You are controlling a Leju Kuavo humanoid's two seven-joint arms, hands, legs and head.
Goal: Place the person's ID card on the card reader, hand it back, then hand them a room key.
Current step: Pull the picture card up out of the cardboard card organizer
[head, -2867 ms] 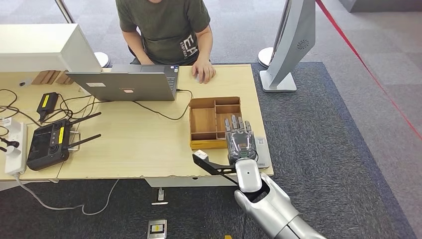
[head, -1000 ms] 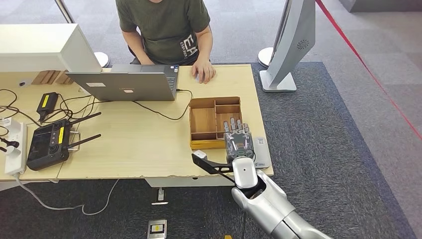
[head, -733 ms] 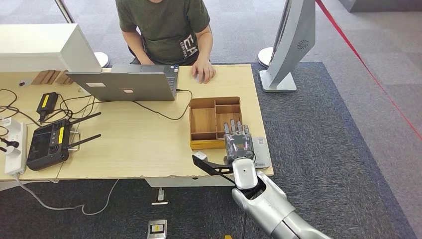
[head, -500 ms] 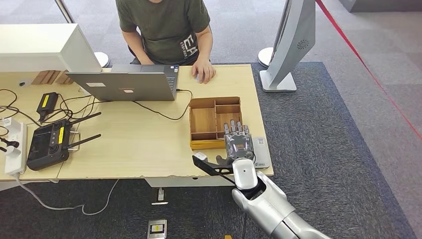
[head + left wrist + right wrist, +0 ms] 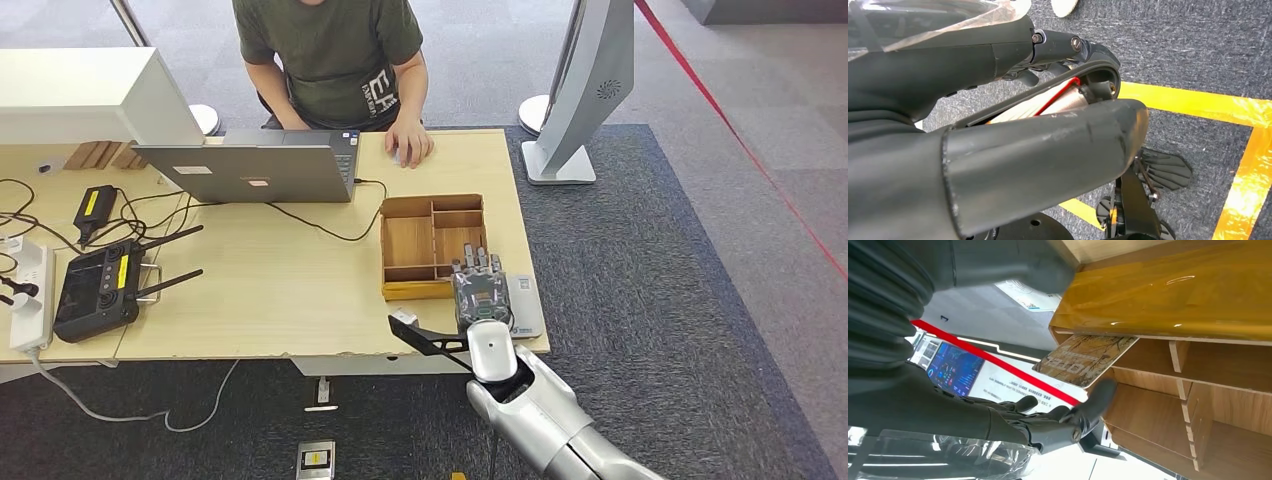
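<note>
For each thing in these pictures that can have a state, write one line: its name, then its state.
Laptop: lid open.
Wooden organiser tray: upright on the desk, one card inside.
Right hand: fingers extended, by the tray, holding nothing.
Left hand: hanging above the floor, grip unclear.

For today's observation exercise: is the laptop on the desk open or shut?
Open. The laptop has its lid raised, back toward the camera, and its base lies flat before the person.

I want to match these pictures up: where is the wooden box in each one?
Head view: box on the table's right end, at the right hand's fingertips.
Left wrist view: not in it.
Right wrist view: box close up, just beyond the hand.
Shared landmark: the right hand.
</note>
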